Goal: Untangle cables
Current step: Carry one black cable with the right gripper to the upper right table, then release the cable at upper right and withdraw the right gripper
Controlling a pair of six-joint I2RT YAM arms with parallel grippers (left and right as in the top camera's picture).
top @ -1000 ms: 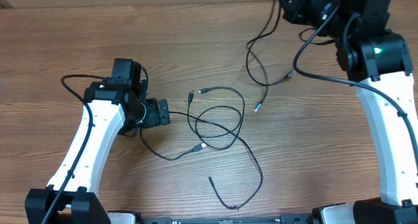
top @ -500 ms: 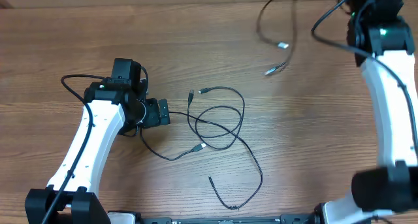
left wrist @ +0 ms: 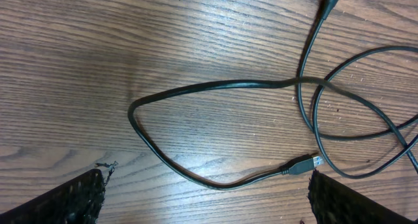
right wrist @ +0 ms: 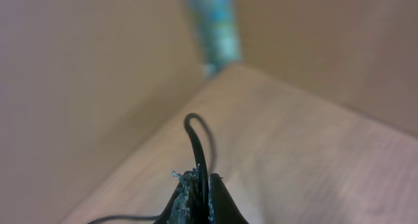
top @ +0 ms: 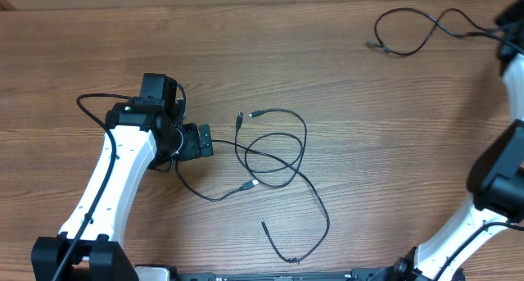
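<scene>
On the brown wood-grain table [top: 368,150], a loose tangle of thin black flexible cables [top: 270,154] lies near the middle, its loops crossing one another and 1 strand trailing down toward the front edge. The left gripper [top: 205,140] sits low just beside the tangle's left side, pointing almost straight down. In the left wrist view its jaws stand wide apart [left wrist: 208,204] with nothing between them. Past the fingertips a cable bends into a long loop, and its silver plug tip [left wrist: 307,163] rests on the wood. A single thin black cable [top: 417,31] lies well apart from the tangle, at the far right corner of the table. It curls in 2 soft waves, with 1 end running off toward the right edge, where the right arm reaches. The right wrist view is blurred, yet it shows the right gripper [right wrist: 199,198] pinched together on this thin black cable [right wrist: 199,152], which arches up out of the fingertips.
</scene>
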